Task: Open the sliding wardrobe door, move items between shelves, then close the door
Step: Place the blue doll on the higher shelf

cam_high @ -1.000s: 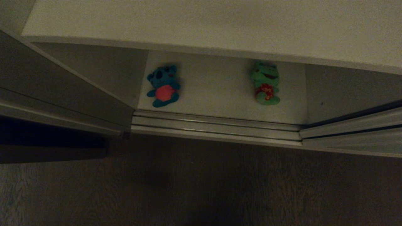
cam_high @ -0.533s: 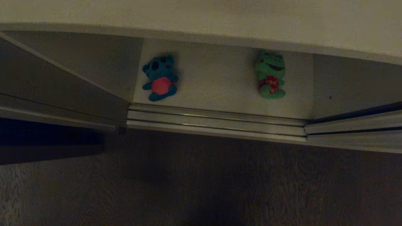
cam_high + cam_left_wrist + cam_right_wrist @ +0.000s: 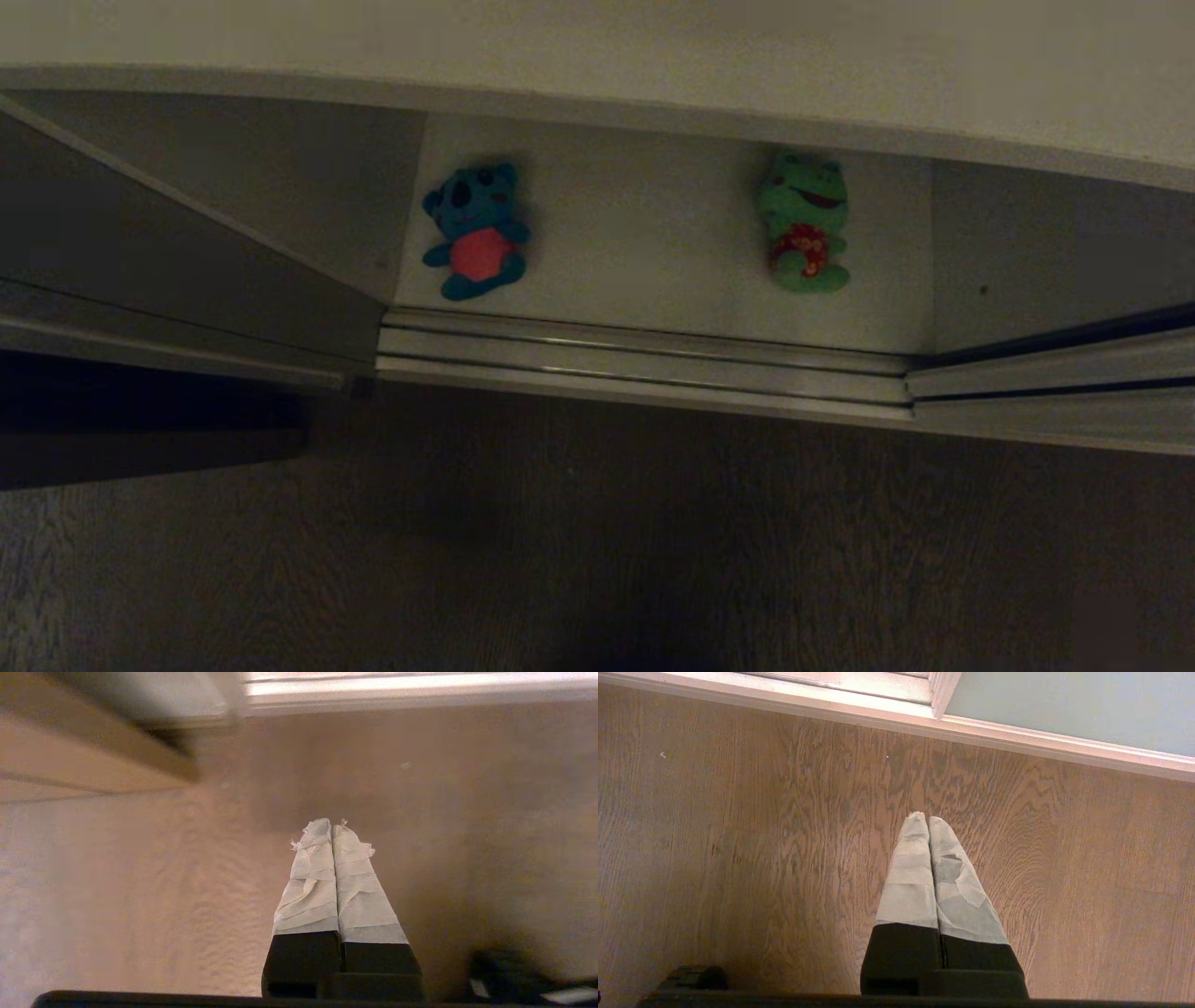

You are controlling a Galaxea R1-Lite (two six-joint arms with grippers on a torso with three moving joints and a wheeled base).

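So, your left gripper (image 3: 331, 823) has its tape-wrapped fingers (image 3: 310, 882) pressed flat together with nothing between them, and it hangs over the brown wood floor (image 3: 140, 882) with the wardrobe's pale bottom rail (image 3: 397, 693) just ahead. Your right gripper (image 3: 923, 817) is the same deal: pinched closed, empty, pointing down at the floorboards, with the sliding wardrobe door (image 3: 1064, 704) showing as a grey-green panel beyond the rail.

Neither arm shows up in your head view. What you do get there is the open compartment: the teal-blue bear (image 3: 476, 231) lies on its back on the bottom shelf (image 3: 644, 243), close to the left side wall (image 3: 280, 187), red belly up. The green frog (image 3: 805, 224) lies on the same board toward the right wall, also face up, well apart from the bear. Both sit back from the metal floor track (image 3: 644, 359) at the front edge. A higher white shelf (image 3: 597, 56) overhangs the back of the compartment, right above the toys' heads.
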